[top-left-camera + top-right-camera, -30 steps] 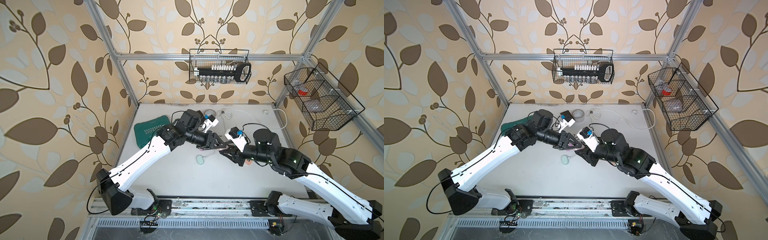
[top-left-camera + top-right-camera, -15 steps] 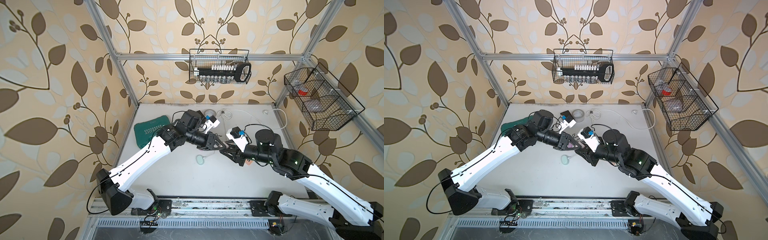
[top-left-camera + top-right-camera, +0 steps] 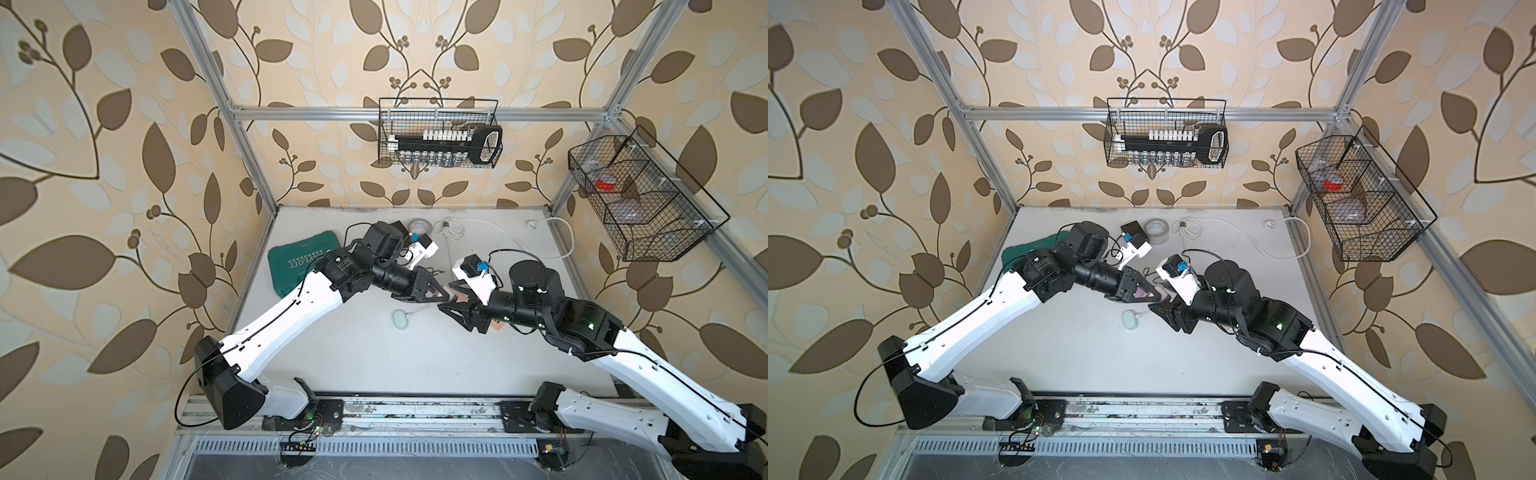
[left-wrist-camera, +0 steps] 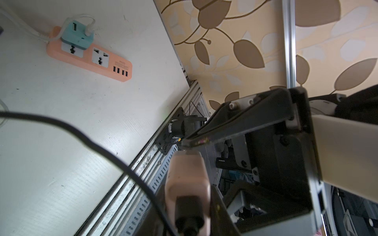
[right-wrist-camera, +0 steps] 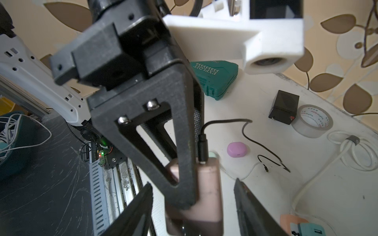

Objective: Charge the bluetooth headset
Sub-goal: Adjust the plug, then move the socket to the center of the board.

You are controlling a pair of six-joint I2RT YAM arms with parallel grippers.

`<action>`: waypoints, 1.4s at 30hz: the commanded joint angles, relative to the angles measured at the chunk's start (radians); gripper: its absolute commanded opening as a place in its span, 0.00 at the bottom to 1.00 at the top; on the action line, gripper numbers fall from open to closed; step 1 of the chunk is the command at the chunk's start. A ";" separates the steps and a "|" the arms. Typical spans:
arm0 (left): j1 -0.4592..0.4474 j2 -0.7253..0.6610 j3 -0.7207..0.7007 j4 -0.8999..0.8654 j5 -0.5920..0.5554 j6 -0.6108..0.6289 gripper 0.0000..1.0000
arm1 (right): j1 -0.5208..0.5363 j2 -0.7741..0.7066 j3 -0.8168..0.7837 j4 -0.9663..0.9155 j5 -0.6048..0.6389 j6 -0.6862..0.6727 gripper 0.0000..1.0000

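Observation:
A pink power bank (image 5: 208, 196) hangs above the table's middle, and my left gripper (image 4: 187, 192) is shut on it. It shows in both top views (image 3: 456, 296) (image 3: 1163, 296). A black cable (image 5: 225, 121) is plugged into it, with its free end (image 5: 266, 168) lying on the table. My right gripper (image 5: 194, 210) is open, its fingers (image 5: 139, 210) standing apart on either side of the bank. A purple earbud case (image 5: 237, 149) and a mint one (image 3: 400, 320) lie below. Which of them is the bluetooth headset I cannot tell.
An orange power strip (image 4: 88, 59) with a teal adapter (image 4: 76, 36) lies under the right arm. At the back are a green tool case (image 3: 299, 266), a black box (image 5: 284, 109), a tape roll (image 3: 419, 227) and a coiled white cable (image 3: 451, 226). Wire baskets (image 3: 438, 133) hang on the walls.
My left gripper has shut on the power bank. The right gripper's jaws have opened off it. Both arms stay almost where they were.

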State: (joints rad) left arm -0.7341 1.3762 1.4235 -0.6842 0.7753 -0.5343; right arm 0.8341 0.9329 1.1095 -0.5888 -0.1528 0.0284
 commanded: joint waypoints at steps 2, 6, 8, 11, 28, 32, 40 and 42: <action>-0.008 0.010 0.064 -0.102 -0.100 0.122 0.06 | 0.004 -0.057 -0.039 -0.051 0.059 0.034 0.71; -0.009 0.033 0.098 -0.218 -0.267 0.195 0.06 | 0.004 -0.109 -0.075 -0.060 0.127 0.058 0.99; -0.010 0.040 0.093 -0.231 -0.308 0.205 0.05 | 0.003 -0.124 -0.095 -0.055 0.185 0.096 0.99; -0.013 0.042 0.062 -0.211 -0.338 0.199 0.04 | -0.009 -0.124 -0.103 -0.067 0.210 0.148 0.98; -0.116 0.012 -0.018 -0.142 -0.561 0.140 0.02 | -0.659 -0.070 -0.175 -0.170 0.056 0.407 0.63; -0.122 0.014 -0.018 -0.140 -0.605 0.145 0.01 | -0.798 -0.021 -0.219 -0.121 0.002 0.429 0.61; -0.122 0.013 -0.029 -0.124 -0.602 0.152 0.01 | -0.861 0.146 -0.290 0.042 0.041 0.485 0.41; -0.122 0.011 -0.032 -0.124 -0.600 0.152 0.01 | -0.862 0.194 -0.292 0.075 0.050 0.487 0.40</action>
State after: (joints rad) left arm -0.8459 1.4178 1.3914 -0.8341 0.1921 -0.3859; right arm -0.0231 1.0878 0.8310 -0.6003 -0.0956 0.4900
